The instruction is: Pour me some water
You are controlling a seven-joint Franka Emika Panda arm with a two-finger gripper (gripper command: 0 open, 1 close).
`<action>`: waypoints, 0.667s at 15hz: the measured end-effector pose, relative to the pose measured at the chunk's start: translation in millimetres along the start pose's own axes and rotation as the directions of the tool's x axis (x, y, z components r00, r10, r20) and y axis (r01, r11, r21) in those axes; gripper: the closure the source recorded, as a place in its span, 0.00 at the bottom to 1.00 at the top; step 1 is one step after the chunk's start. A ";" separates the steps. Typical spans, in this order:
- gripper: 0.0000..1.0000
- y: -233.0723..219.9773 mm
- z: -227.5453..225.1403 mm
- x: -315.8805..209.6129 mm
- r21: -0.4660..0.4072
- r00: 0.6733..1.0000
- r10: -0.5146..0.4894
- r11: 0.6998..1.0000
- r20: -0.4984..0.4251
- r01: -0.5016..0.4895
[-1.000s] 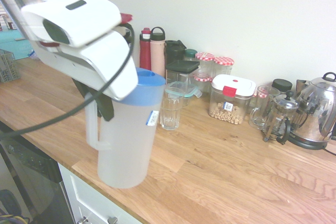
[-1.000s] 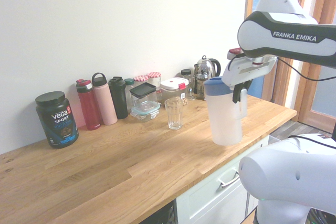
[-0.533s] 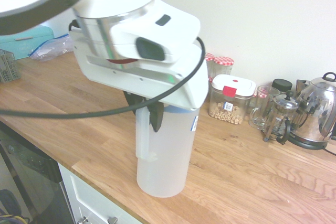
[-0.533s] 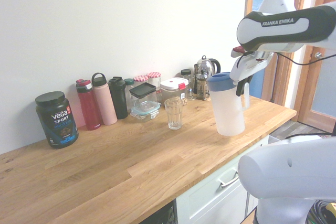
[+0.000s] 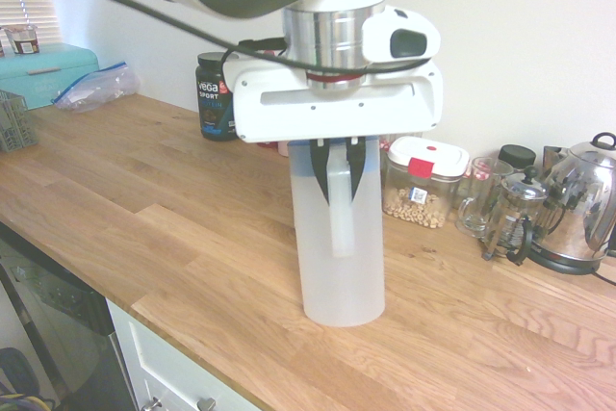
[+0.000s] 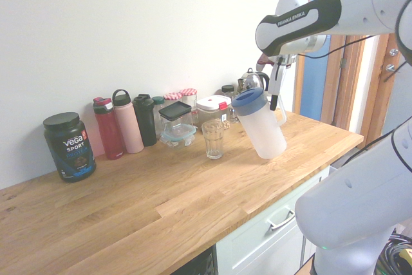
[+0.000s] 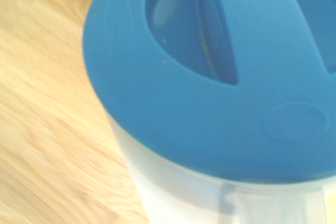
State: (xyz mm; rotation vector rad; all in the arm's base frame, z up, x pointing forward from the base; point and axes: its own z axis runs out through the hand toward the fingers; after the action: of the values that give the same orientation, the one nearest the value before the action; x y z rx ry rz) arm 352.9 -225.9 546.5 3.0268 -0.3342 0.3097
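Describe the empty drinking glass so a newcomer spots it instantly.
On the wooden countertop, look along the row of containers against the white wall. The drinking glass stands alone just in front of that row, near the clear lidded box: clear, open-topped, lidless.

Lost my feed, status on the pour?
Claw shut on pitcher handle. Pitcher airborne, tilted toward glass, lid on. No water pouring yet. Path to glass clear.

Bright, even daylight — exterior views sharp, wrist view soft and blurred throughout.
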 end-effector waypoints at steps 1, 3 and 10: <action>1.00 0.3 -3.8 6.6 -0.015 0.999 -0.032 0.999 0.015 0.032; 1.00 -1.0 -10.2 16.9 -0.050 0.996 -0.081 0.995 0.048 0.084; 1.00 -48.8 -19.1 66.0 -0.162 0.963 -0.216 0.957 0.163 0.242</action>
State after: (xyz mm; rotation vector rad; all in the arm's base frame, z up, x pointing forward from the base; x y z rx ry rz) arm 423.2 -190.1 576.1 2.8745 -0.0142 0.0410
